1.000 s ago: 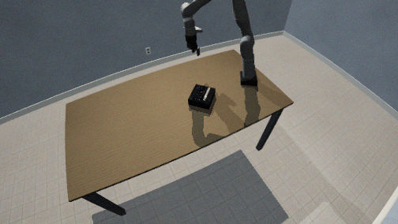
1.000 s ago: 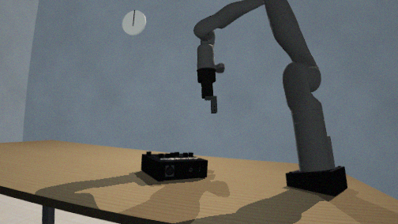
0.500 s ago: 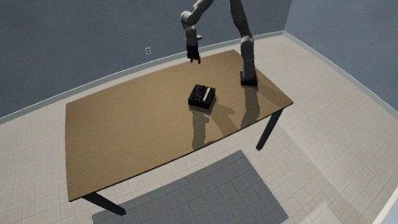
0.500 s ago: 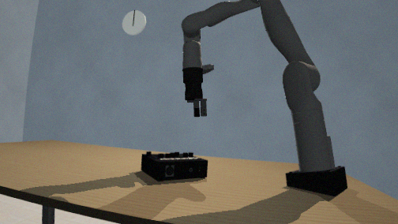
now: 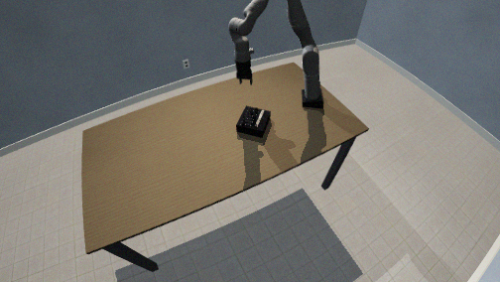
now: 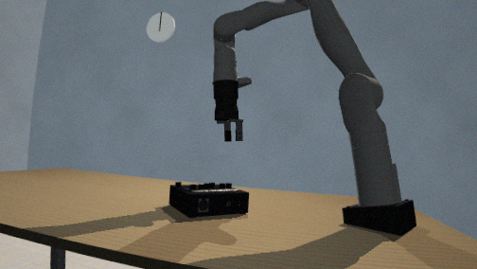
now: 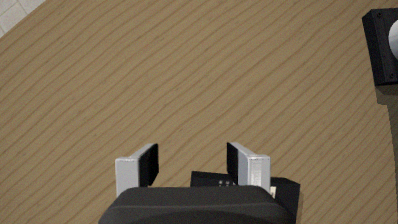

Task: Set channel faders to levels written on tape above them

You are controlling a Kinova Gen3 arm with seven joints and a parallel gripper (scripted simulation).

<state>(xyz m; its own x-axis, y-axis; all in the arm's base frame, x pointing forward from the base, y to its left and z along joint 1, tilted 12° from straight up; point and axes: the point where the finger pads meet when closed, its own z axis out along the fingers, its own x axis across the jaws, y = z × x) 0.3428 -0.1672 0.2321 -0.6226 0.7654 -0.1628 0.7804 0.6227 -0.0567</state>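
Observation:
The lighting desk (image 5: 251,119) (image 6: 208,200) is a small black box standing on its feet on the wooden table (image 5: 149,164) (image 6: 293,223), right of the middle. Its fader caps show as small knobs along the top; the tape and levels are too small to read. In the wrist view only a corner of the desk (image 7: 285,189) shows, behind the right finger at the bottom edge. My gripper (image 5: 244,79) (image 6: 233,134) (image 7: 192,157) is open and empty. It points straight down and hangs high above the desk.
The arm's black base (image 5: 312,101) (image 6: 379,217) (image 7: 382,47) stands on the table to the right of the desk. A round wall clock (image 6: 160,26) hangs behind. The table's right edge lies close beyond the base.

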